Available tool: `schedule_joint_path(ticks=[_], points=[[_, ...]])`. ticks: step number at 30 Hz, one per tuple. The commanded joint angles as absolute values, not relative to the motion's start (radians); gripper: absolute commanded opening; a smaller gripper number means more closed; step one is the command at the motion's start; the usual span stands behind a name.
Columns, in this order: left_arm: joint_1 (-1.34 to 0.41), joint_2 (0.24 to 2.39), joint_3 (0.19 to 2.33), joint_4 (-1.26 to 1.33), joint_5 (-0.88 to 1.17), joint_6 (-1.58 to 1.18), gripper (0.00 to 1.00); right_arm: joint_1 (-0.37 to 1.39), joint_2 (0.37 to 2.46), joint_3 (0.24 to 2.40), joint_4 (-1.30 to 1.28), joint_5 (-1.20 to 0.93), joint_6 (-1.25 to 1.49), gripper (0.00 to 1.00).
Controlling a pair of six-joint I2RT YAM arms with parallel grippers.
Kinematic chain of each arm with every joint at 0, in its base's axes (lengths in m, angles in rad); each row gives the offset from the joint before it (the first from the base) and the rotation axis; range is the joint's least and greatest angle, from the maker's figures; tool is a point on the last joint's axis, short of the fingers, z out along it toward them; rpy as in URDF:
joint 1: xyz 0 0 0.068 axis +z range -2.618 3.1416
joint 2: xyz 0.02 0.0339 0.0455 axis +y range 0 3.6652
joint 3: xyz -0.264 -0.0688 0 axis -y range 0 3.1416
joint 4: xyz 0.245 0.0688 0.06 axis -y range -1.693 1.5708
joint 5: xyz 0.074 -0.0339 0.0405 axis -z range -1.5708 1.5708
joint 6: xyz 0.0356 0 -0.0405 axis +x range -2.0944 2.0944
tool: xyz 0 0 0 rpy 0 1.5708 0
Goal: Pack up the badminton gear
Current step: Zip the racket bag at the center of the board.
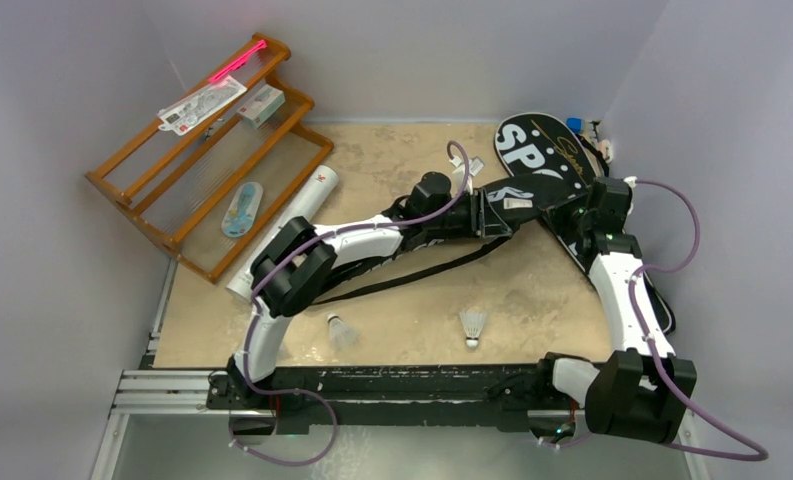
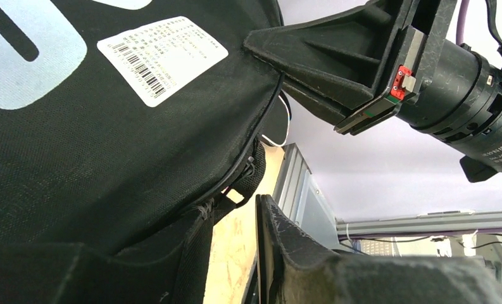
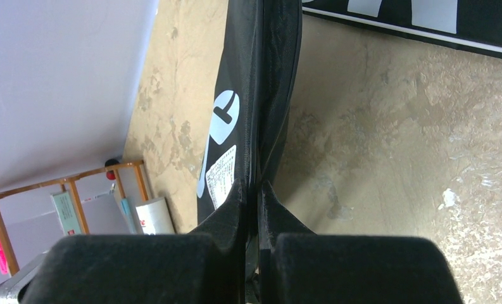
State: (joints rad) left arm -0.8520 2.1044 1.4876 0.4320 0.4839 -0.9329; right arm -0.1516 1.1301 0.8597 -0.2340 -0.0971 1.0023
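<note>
1. The right gripper [image 3: 253, 185] is clamped tight on the thin edge of a black racket bag [image 3: 235, 82]. Its two fingers are pressed together with the seam between them, and the bag runs away from the jaws edge-on over the mottled table [image 3: 394, 158].
2. The left gripper [image 2: 232, 218] stands part-way open at the same bag's rim. The cloth lies against one finger, and a strip of tabletop shows between the cloth and the other finger [image 2: 286, 253], so these jaws have not closed on anything.
3. Seen from the left wrist, the right gripper's tip pinches the seam just beyond the left gripper. It is near a white barcode label [image 2: 163, 54] on the bag's face, beside large pale lettering.
4. From above, the racket bag is stretched between the two grippers at mid-table. It is to the right of the orange wooden rack [image 1: 207, 150] and apart from it.
5. A thin black strap [image 1: 422, 270] trails across the table from under the left arm, on the side of that bag towards the arms' bases.
6. The second bag [image 1: 537, 150] lies flat with its white lettering up. It is farther from the rack than the gripped one, towards the far right corner.
7. The long white tube [image 1: 297, 215] lies just beside the rack's right-hand rail, running alongside it. Its near end is in view just left of the left arm.
8. The nearer shuttlecock [image 1: 340, 330] and the farther shuttlecock [image 1: 472, 325] sit on the table well apart from the rack, towards the arms' bases.
</note>
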Motion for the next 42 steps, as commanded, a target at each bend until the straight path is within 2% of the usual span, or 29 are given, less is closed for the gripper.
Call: schedule_joint_path(ticks=[1,8,11,13,14,21,29,35,42], points=[[-0.835,2.120,1.538,0.498,0.474,-0.948,0.27,-0.147,1.099,0.861,-0.196,-0.141,0.977,0.00],[-0.835,2.135,1.560,0.477,0.447,-0.959,0.22,-0.148,1.094,0.848,-0.188,-0.140,0.980,0.00],[-0.833,2.135,1.563,0.477,0.439,-0.960,0.12,-0.146,1.094,0.843,-0.181,-0.143,0.979,0.00],[-0.831,2.135,1.567,0.470,0.436,-0.957,0.02,-0.147,1.095,0.839,-0.180,-0.139,0.978,0.00],[-0.830,2.135,1.570,0.460,0.435,-0.954,0.00,-0.147,1.095,0.838,-0.180,-0.135,0.977,0.00],[-0.816,2.105,1.581,0.299,0.382,-0.926,0.00,-0.146,1.111,0.842,-0.176,-0.039,0.965,0.00],[-0.804,2.108,1.742,-0.111,0.247,-0.795,0.00,-0.147,1.121,0.835,-0.103,0.188,0.985,0.00],[-0.802,2.101,1.796,-0.302,0.189,-0.720,0.00,-0.146,1.144,0.891,-0.131,0.285,0.959,0.00],[-0.774,2.023,1.715,-0.402,0.167,-0.657,0.00,-0.147,1.162,0.932,-0.136,0.352,0.892,0.00]])
